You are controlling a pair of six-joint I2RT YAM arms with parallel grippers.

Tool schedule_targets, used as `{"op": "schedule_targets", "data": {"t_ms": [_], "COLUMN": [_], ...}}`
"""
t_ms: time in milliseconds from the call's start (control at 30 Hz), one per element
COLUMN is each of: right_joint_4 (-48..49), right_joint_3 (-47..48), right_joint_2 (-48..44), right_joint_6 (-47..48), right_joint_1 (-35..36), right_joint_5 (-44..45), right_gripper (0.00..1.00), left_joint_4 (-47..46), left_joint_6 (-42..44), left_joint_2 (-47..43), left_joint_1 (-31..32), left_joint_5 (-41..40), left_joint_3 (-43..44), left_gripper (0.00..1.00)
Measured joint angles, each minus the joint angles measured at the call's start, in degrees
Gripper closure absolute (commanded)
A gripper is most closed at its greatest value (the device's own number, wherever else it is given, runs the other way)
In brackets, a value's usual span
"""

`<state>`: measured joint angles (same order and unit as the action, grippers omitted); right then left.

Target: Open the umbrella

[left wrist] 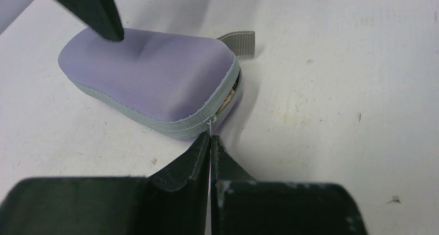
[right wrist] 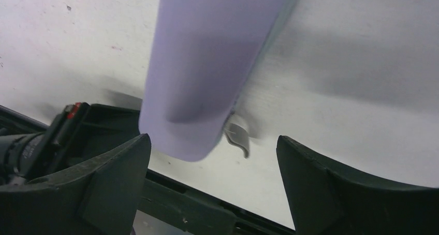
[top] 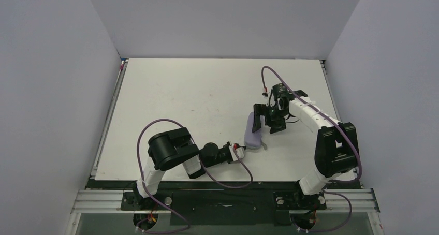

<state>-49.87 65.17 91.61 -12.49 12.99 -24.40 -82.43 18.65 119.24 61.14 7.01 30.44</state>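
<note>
A pale lavender capsule case (top: 253,132) lies on the white table (top: 196,90). Its grey zip is parted at the near end, and a sliver of the tan umbrella (left wrist: 231,96) shows in the gap; the rest of the umbrella is hidden inside. My left gripper (left wrist: 211,137) is shut on the thin zip pull (left wrist: 211,124) at that end, low on the table (top: 239,151). My right gripper (top: 267,120) is open over the case's far end, and one finger (left wrist: 96,12) hangs above the lid. In the right wrist view the case (right wrist: 207,64) runs between the spread fingers (right wrist: 116,167).
A grey strap loop (left wrist: 240,42) sticks out from the case's near end, also seen in the right wrist view (right wrist: 238,135). Grey walls enclose the table on three sides. The black frame rail (top: 222,186) runs along the near edge.
</note>
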Motion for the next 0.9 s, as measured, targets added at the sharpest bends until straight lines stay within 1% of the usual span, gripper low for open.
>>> {"op": "schedule_targets", "data": {"t_ms": [267, 300, 333, 367, 400, 433, 467, 500, 533, 567, 600, 633, 667, 700, 733, 900], "right_joint_4": [5.0, 5.4, 5.7, 6.1, 6.4, 6.6, 6.9, 7.1, 7.3, 7.6, 7.8, 8.0, 8.2, 8.4, 8.6, 9.1], "right_joint_3": [0.1, 0.1, 0.1, 0.1, 0.1, 0.1, 0.0, 0.0, 0.0, 0.0, 0.0, -0.1, -0.1, -0.2, -0.3, -0.6], "right_joint_2": [4.0, 4.4, 4.7, 5.1, 5.5, 5.7, 5.8, 5.9, 5.9, 5.9, 5.9, 5.9, 5.9, 5.9, 5.9, 5.8], "right_joint_6": [-7.5, -8.1, -8.7, -9.3, -9.8, -10.4, -11.0, -11.6, -12.2, -12.9, -13.0, -13.4, -13.6, -13.6, -13.6, -11.9], "right_joint_1": [5.6, 6.0, 6.3, 6.6, 6.8, 7.0, 7.0, 7.1, 7.2, 7.4, 7.4, 7.4, 7.5, 7.6, 7.6, 7.6], "right_joint_5": [2.9, 3.5, 4.1, 4.7, 5.2, 5.8, 6.0, 6.2, 6.4, 6.7, 6.8, 7.0, 7.2, 7.3, 7.5, 7.3], "right_gripper": [0.13, 0.18, 0.26, 0.29, 0.36, 0.39, 0.47, 0.51, 0.6, 0.65, 0.74, 0.79, 0.88, 0.92, 1.0, 1.0], "left_joint_4": [2.7, 3.1, 3.5, 3.9, 4.2, 4.6, 4.9, 5.6, 6.2, 6.6, 6.9, 7.1, 7.2, 7.3, 7.3, 6.3], "left_joint_6": [-0.9, -1.4, -1.9, -2.4, -2.9, -3.4, -4.0, -4.7, -5.3, -6.1, -6.6, -7.2, -7.7, -8.0, -8.2, -8.4], "left_joint_2": [0.7, 0.7, 0.7, 0.7, 0.7, 0.7, 0.7, 0.7, 0.7, 0.7, 0.7, 0.7, 0.7, 0.7, 0.7, 0.2], "left_joint_1": [1.0, 1.0, 1.1, 1.1, 1.1, 1.1, 1.1, 1.2, 1.2, 1.3, 1.4, 1.4, 1.5, 1.5, 1.5, 1.5], "left_joint_5": [-1.2, -1.7, -2.3, -2.9, -3.5, -4.4, -5.5, -6.8, -7.8, -8.9, -9.9, -10.8, -11.4, -11.8, -12.0, -12.3], "left_joint_3": [2.2, 2.5, 2.8, 3.0, 3.3, 3.4, 3.6, 3.7, 4.0, 4.3, 4.5, 4.6, 4.6, 4.6, 4.6, 3.1], "left_gripper": [1.0, 1.0, 1.0, 1.0, 1.0, 1.0, 1.0, 1.0, 1.0, 1.0, 1.0, 1.0, 1.0, 1.0, 1.0, 1.0]}}
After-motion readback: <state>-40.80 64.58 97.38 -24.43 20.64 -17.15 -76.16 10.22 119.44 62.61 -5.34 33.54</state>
